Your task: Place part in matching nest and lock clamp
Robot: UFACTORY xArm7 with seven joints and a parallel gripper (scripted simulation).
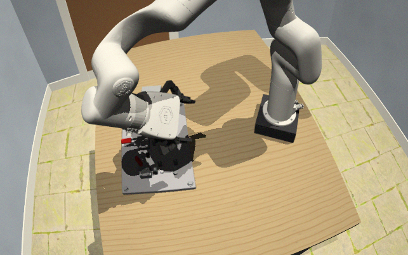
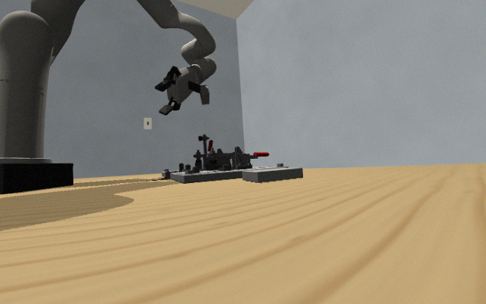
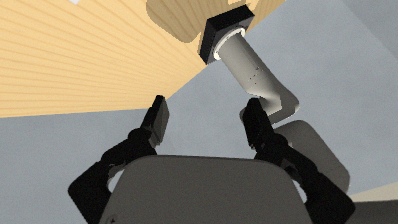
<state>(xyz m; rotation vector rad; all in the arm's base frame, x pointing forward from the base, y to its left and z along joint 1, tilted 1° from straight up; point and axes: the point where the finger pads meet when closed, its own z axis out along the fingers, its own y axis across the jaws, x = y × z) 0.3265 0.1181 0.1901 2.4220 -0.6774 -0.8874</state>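
We see the claw (image 2: pixel 183 99) fully open, holding nothing. It hangs above the fixture (image 2: pixel 215 175), high in the air.

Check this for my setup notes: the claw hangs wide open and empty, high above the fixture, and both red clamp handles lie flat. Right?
Not quite. In the exterior view one red handle lies flat, but the other stands up. The claw is open, empty, high above the fixture.
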